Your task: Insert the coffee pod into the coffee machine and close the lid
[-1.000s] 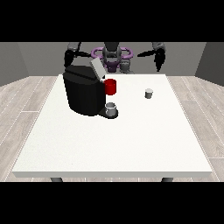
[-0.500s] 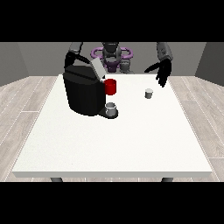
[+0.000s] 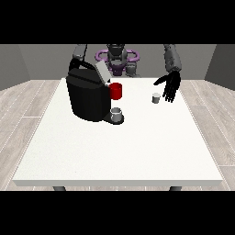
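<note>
Machine (image 3: pixel 87 98): a big black box on the table's far left part. It stands up straight.
Lid (image 3: pixel 102 71): grey and open. It tilts up and away from the top of the machine, toward the robot.
Red part (image 3: pixel 116 91): a red round bit on the machine's side that faces the pod. I cannot tell what is in it.
Cup (image 3: pixel 117 113): a small grey cup on the machine's black base, under the red part. I cannot see inside it.
Pod (image 3: pixel 156 97): small and pale grey. It stands upright on the table, its long way up and down. It is well apart from the machine, on the right, and not in it.
Hand at the view's right (image 3: pixel 170 86): black, just right of the pod and close beside it. Its fingers are straight and spread a little, pointing down at the table. It holds nothing.
Hand at the view's left: hidden behind the machine, so I cannot tell how its fingers lie.
Table (image 3: pixel 124 151): white and wide.
</note>
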You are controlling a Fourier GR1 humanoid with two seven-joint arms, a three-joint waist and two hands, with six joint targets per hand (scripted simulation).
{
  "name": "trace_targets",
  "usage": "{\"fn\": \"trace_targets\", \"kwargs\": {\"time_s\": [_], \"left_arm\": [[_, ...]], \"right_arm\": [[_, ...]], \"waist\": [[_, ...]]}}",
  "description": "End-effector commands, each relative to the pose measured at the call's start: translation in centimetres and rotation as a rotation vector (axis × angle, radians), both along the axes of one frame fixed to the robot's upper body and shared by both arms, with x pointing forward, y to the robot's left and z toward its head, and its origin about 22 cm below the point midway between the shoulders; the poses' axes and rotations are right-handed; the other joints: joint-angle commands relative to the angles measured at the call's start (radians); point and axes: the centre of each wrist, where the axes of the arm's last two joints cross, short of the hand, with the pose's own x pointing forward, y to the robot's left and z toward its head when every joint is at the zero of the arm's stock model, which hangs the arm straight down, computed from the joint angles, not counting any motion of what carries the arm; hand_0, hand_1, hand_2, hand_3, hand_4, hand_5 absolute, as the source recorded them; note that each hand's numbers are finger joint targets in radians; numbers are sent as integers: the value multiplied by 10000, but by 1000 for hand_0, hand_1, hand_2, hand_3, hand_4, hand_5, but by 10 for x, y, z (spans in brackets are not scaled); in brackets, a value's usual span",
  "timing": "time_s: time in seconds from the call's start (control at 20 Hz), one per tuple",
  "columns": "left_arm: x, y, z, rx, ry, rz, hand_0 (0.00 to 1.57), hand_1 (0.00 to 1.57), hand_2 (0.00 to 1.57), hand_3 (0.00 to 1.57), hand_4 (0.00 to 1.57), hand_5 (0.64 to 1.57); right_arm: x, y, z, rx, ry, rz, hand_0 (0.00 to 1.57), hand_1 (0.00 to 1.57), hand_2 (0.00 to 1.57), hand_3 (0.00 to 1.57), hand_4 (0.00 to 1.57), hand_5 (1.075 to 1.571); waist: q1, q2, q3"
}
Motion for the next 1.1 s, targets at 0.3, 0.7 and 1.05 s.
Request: {"fn": "trace_targets", "kwargs": {"time_s": [0.3,0.7,1.05], "left_arm": [[28,-35,-5,1721,-1472,-299,839,839,918,756,298,1571],[34,-32,-8,3765,-1156,-1114,757,757,950,811,339,1571],[39,-47,-24,4873,248,-1267,789,789,960,845,392,1571]], "right_arm": [[16,3,-16,242,335,-7,0,0,0,0,0,1571],[28,12,-16,260,452,361,0,0,0,0,0,1571],[31,-2,-25,417,1051,468,0,0,0,0,0,1571]], "waist": [[228,335,4],[367,491,3],[84,0,6]]}}
